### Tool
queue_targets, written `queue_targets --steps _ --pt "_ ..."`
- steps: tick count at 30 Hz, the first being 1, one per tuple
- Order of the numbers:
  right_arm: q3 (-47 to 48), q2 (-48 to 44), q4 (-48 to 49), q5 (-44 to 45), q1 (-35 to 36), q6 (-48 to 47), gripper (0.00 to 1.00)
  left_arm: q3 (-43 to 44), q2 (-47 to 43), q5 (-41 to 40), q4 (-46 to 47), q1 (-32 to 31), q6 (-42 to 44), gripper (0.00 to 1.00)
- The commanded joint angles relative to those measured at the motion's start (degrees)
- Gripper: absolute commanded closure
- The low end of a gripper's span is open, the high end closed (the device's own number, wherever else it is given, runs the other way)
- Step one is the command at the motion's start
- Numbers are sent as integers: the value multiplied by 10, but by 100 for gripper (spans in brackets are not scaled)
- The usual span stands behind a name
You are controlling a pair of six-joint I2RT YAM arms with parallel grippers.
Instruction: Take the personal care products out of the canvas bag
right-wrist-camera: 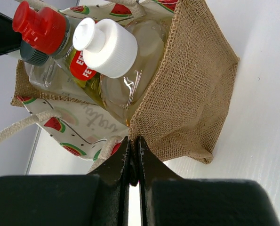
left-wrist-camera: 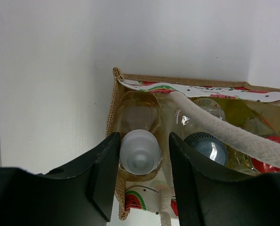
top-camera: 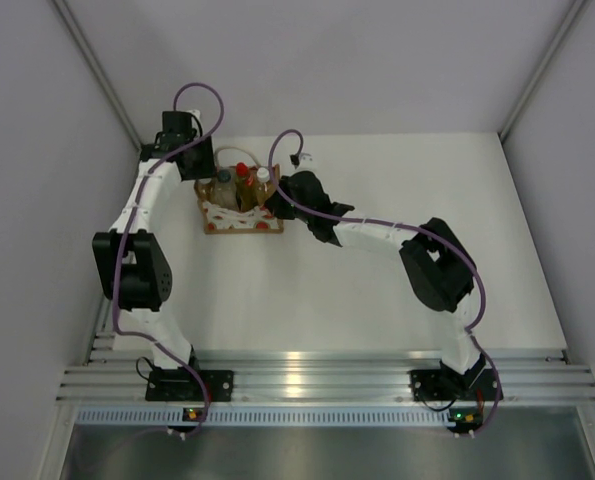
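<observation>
Left fingers (left-wrist-camera: 104, 179) straddle white-capped bottle (left-wrist-camera: 140, 151) (right fingers (right-wrist-camera: 147, 162) pinch canvas bag (right-wrist-camera: 191, 84)).

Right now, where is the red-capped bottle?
In the right wrist view, the red-capped bottle sits in the canvas bag, left of a white-capped bottle.

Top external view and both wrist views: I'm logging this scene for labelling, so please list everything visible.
canvas bag: one, tan burlap with a white watermelon-print panel, upright near the table's back, left of centre.
rope handles: two, white, at the bag's mouth.
white-capped bottles: two, clear with yellowish liquid, one at each end of the bag.
dark-capped bottle: one, clear, mid-bag.
red-capped bottle: one, yellow-green, mid-bag.
table: one, white.
left gripper: one, black, open around a white cap.
right gripper: one, black, shut, tips at the bag's burlap edge.
</observation>
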Motion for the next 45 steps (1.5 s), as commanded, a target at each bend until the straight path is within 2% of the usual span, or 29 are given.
queue_targets --steps 1,11,12,14,15,18,31,45 --pt "-32 25 -113 -4 -7 -18 100 4 5 -15 -10 -9 13 50" --pt "-30 25 -112 -5 -6 -18 100 6 6 -68 -28 -17 6 61" --pt "-29 25 -112 -5 -6 -17 100 4 5 -68 -27 -17 5 67" --pt "-29 25 -112 -7 -6 -16 100 1 4 -67 -27 -17 -1 71" --pt "-28 25 -112 -7 -6 -16 100 1 4 -64 -27 -17 -3 83" --pt "-27 25 -112 -8 -6 -16 100 4 4 -46 -27 -17 -15 100" --pt "-19 30 -112 -13 -7 -12 100 35 -33 -17 -29 -17 -11 100" --pt "-19 31 -112 -15 -6 -11 100 86 -26 -50 -53 -26 -4 100"
